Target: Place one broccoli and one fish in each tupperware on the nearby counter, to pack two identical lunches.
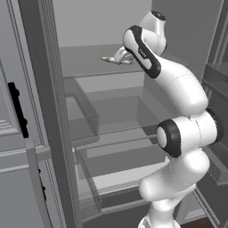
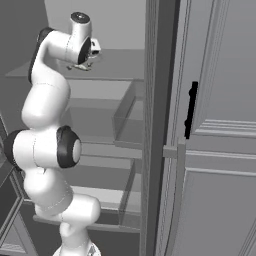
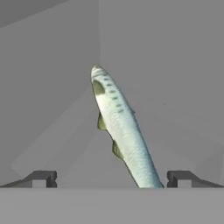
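The tool [image 3: 109,178] is released: its 2 dark fingertips [image 3: 41,178] stand wide apart at the lower edge of the hand view, and nothing is clamped between them. The fish [image 3: 120,129] lies between the fingertips without touching either. It is silver-grey with greenish fins. Its body runs from about 5 o'clock, near the right fingertip, up to about 11 o'clock, where its far end rests on the grey shelf [image 3: 166,87].

In the left base view the tool [image 1: 121,57] reaches into an open refrigerator at the top shelf [image 1: 84,62]. The fish [image 1: 109,59] lies on that shelf at the tool's 9 o'clock, just beside it. In the right base view the tool [image 2: 90,59] sits over the same top shelf [image 2: 115,67], and part of the fish shows under it, too small to describe.

The white arm [image 1: 178,129] rises from the lower right of the left base view and bends up to the top shelf. Below it are further shelves and clear drawers [image 1: 84,116]. The grey cabinet door [image 2: 215,150] with a black handle [image 2: 191,110] is closed at 3 o'clock in the right base view.
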